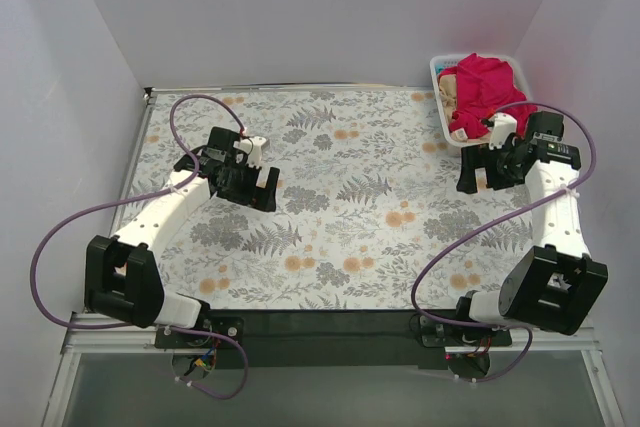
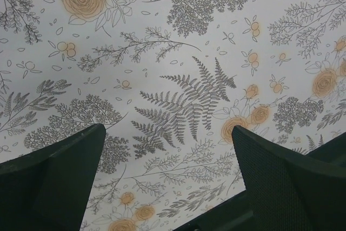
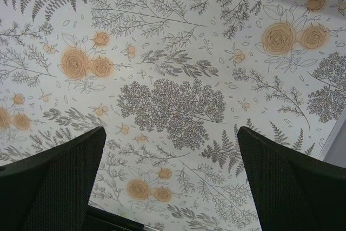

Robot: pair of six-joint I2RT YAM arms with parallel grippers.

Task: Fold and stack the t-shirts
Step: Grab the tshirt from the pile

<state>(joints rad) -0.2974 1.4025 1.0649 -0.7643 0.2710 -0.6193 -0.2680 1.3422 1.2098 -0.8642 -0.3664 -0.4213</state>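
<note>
A crimson-pink t-shirt (image 1: 483, 90) lies heaped in the white basket (image 1: 441, 68) at the far right of the table. A bit of tan-beige cloth (image 1: 450, 87) shows under it at the left. My right gripper (image 1: 478, 176) is open and empty, just in front of the basket, above the flowered tablecloth (image 1: 350, 197). My left gripper (image 1: 262, 190) is open and empty over the left half of the table. Both wrist views show only the cloth's fern and rose print between the spread fingers (image 2: 54, 179) (image 3: 57, 182).
White walls close in the table on the left, back and right. The basket stands in the far right corner against the right wall. Purple cables (image 1: 205, 102) loop from both arms over the table's sides.
</note>
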